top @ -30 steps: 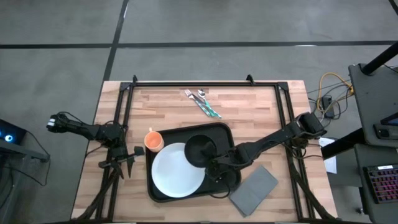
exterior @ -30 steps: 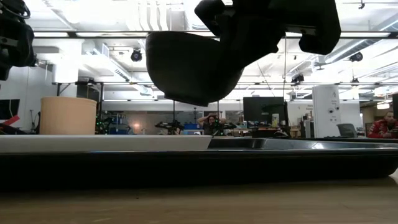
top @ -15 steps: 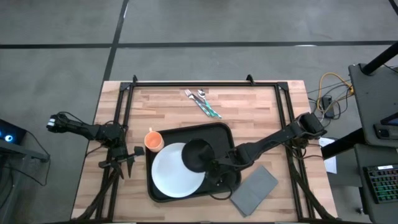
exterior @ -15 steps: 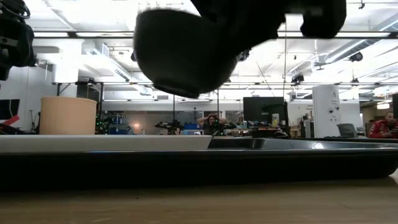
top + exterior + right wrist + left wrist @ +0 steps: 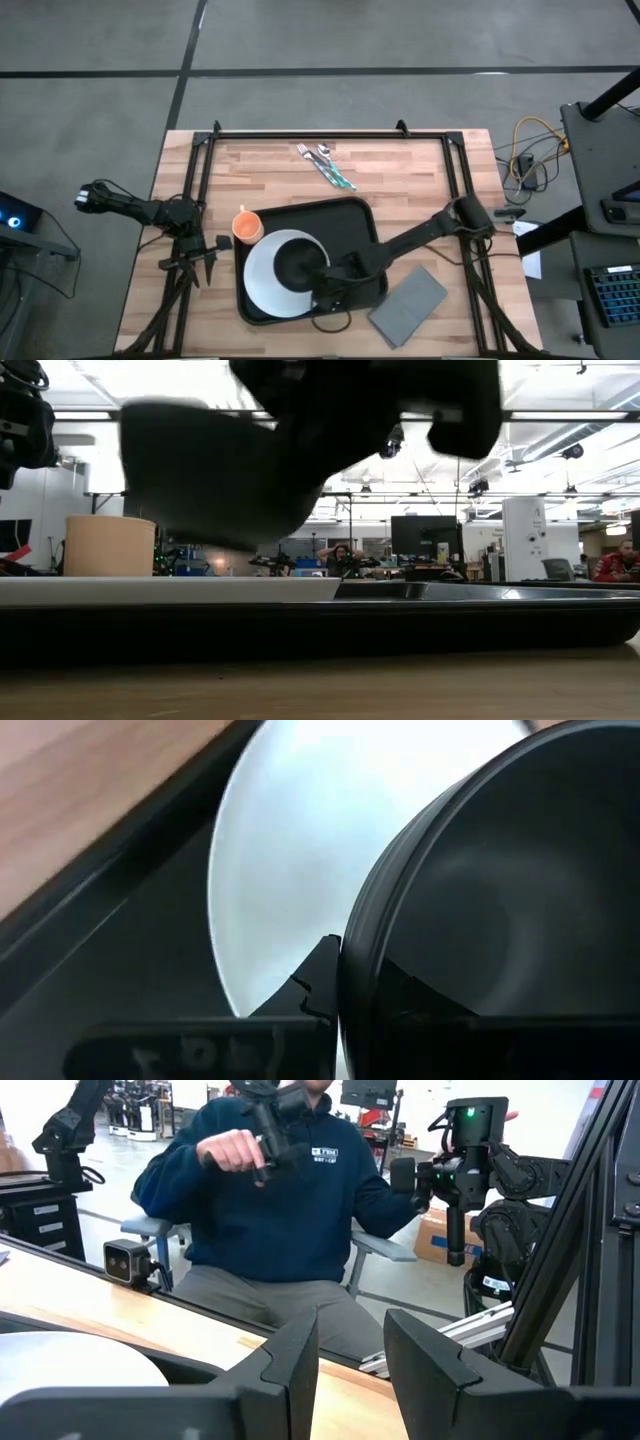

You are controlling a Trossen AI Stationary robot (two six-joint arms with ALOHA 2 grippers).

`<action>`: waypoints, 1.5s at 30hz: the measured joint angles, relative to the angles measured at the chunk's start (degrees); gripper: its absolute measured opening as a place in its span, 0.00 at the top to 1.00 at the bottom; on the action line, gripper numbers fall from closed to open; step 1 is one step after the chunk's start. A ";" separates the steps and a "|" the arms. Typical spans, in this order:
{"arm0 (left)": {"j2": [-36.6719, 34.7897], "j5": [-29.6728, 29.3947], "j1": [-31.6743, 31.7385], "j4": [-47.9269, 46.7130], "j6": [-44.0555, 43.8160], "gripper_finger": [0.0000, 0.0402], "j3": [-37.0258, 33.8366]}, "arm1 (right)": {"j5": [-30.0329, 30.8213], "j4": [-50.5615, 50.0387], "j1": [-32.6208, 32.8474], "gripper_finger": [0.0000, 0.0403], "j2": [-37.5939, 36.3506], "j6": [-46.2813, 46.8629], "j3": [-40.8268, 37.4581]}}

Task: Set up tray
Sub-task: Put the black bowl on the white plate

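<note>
Holding a black bowl (image 5: 293, 265) by its rim above the white plate (image 5: 262, 290) on the tray (image 5: 350, 215) at desk centre, the right gripper (image 5: 328, 290), clamped at the bowl's 4 o'clock, risks tipping it on release, while the left gripper (image 5: 200, 258) idles, slightly parted, at 9 o'clock.

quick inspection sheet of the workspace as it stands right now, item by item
surface: wooden table, bare at its far right.
job's things: black tray holds the white plate; black bowl held above the plate, not set down.
clutter: orange cup at the tray's left rim; cutlery near the far edge; grey napkin right of the tray.
grippers: right gripper clamps the bowl's rim; left gripper open, parked at the table's left edge.
cables: loose bundle off the right side.
surroundings: a seated person beyond the table.
</note>
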 joint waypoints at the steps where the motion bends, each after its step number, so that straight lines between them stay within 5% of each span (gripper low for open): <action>1: -0.03 0.00 -0.01 0.00 0.01 0.76 0.00 | -0.02 -1.04 -0.26 0.98 1.18 0.02 1.36; 14: -0.03 -0.01 0.01 0.00 0.02 0.76 0.00 | -4.41 -1.37 -1.83 0.98 4.44 -1.56 6.90; 45: -0.05 0.01 0.01 0.00 0.02 0.76 0.00 | -7.33 1.86 -2.49 0.98 6.98 -3.17 6.33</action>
